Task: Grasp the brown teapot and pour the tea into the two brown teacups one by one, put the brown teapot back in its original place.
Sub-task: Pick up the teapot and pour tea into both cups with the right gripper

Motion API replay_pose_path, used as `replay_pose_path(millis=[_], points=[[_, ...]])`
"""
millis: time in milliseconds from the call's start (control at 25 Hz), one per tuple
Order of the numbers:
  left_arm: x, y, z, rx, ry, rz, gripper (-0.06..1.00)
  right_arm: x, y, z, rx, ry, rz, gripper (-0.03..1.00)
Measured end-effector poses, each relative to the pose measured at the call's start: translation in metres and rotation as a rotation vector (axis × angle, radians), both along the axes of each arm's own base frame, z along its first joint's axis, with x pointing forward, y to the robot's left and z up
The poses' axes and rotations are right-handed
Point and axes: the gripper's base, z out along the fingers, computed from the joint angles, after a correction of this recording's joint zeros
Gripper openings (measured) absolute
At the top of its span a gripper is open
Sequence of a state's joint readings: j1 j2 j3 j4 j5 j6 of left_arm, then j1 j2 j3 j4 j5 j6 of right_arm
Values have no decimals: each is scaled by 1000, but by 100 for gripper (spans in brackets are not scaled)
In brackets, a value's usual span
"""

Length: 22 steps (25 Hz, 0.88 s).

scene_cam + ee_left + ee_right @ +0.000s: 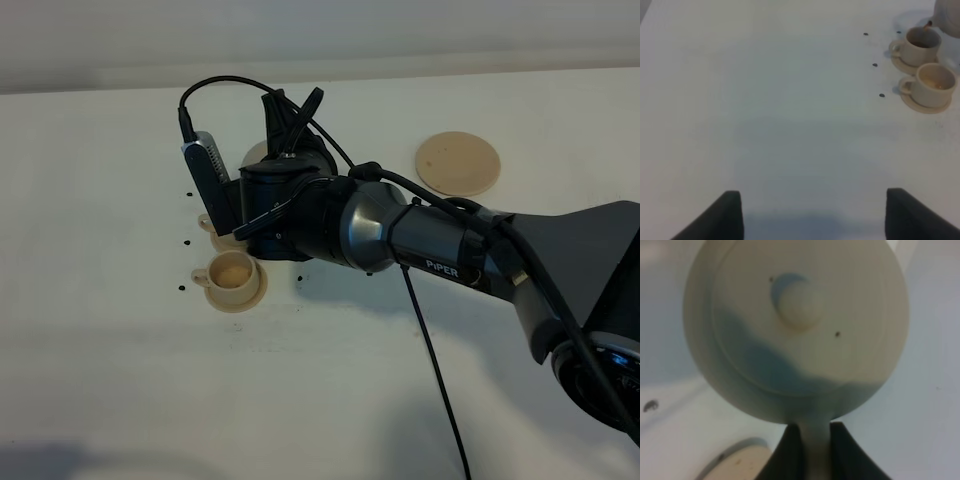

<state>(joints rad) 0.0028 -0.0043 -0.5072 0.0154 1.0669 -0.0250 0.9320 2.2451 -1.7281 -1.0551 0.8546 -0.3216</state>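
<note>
My right gripper (815,432) is shut on the loop handle of the brown teapot (795,325), whose knobbed lid fills the right wrist view. From above, the wrist hides most of the teapot (255,152), which hangs over the farther teacup (213,227). The nearer teacup (232,275) stands on its small saucer just in front. The left wrist view shows both teacups, the far teacup (920,46) and the near teacup (935,82). There the teapot's spout (927,24) sits just above the far one's rim. The wide saucer disc (458,163) lies bare at the back right. My left gripper (817,215) is open and holds nothing.
The right arm (420,240) stretches across the white table from the lower right, with a black cable (440,380) hanging under it. Small dark dots (875,64) mark the tabletop beside the cups. A beige saucer edge (740,460) shows below the teapot.
</note>
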Motion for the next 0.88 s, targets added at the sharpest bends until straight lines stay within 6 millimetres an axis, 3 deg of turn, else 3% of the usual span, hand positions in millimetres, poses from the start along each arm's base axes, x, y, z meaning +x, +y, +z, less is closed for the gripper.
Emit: replay_pose_path(millis=[880], points=[[0, 0, 0, 0, 0, 0, 57, 1, 1, 1, -45, -14, 50, 9]])
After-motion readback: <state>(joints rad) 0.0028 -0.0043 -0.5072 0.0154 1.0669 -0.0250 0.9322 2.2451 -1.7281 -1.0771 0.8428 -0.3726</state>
